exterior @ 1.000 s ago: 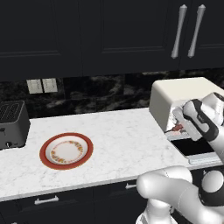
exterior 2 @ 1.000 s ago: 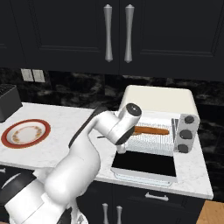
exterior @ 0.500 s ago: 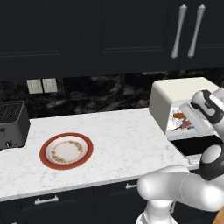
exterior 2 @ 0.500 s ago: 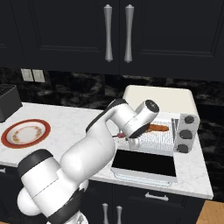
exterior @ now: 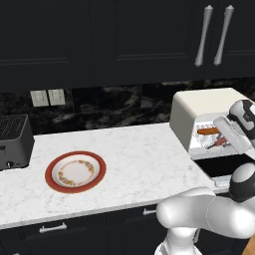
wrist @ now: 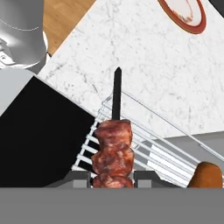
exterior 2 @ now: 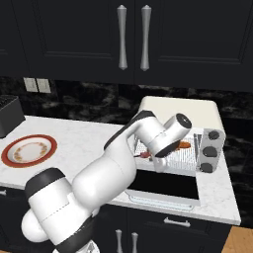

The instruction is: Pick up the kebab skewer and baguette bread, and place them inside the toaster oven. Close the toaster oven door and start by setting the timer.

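I have the gripper [wrist: 113, 178] clenched on the kebab skewer [wrist: 113, 151], held just above the toaster oven [exterior: 201, 112] rack, near the baguette bread [wrist: 205, 176] lying inside. My worry: released too near the rack's front, it may roll onto the open toaster oven door [wrist: 35, 135].

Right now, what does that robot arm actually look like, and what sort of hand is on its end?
The arm is glossy white, built of fat rounded segments that swell like bulbs, with dark bands and dark round caps at its joints. No loose cables or markings show. Its hand is a plain gripper with two small dark grey, blocky finger tips rather than anything hand-shaped.
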